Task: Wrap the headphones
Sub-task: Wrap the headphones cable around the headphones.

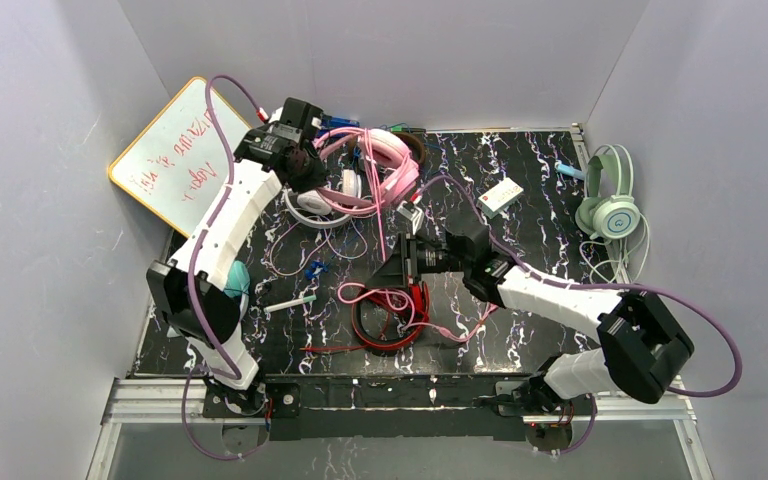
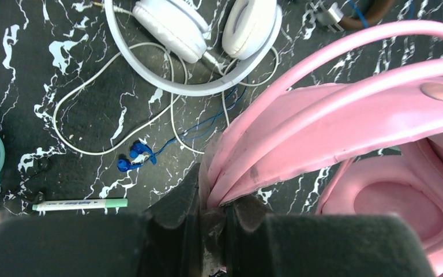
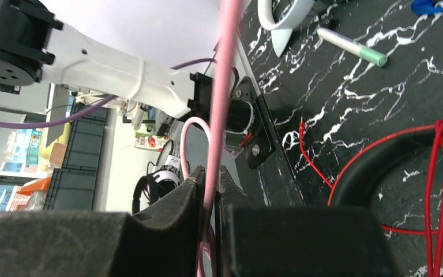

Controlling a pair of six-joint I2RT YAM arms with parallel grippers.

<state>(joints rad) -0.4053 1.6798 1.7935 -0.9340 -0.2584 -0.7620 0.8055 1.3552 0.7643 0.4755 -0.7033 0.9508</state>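
Observation:
The pink headphones (image 1: 385, 160) are held up at the back of the table, and my left gripper (image 1: 305, 165) is shut on their headband (image 2: 323, 124). In the left wrist view the fingers (image 2: 179, 202) pinch the band's end, with a pink ear cup (image 2: 404, 202) to the right. From them the pink cord (image 1: 375, 235) runs down to my right gripper (image 1: 402, 265), which is part open around it; the cord (image 3: 222, 86) passes taut between the fingers (image 3: 187, 190). White headphones (image 2: 207, 34) lie below the pink pair. Red-and-black headphones (image 1: 390, 320) lie in front of the right gripper.
Mint green headphones (image 1: 610, 200) rest at the right edge. A teal ear cup (image 1: 237, 280) sits under the left arm. A small white box (image 1: 500, 195), blue earbuds (image 2: 132, 156), a green-capped marker (image 1: 290, 302) and loose cords lie about. A whiteboard (image 1: 175, 150) leans at the back left.

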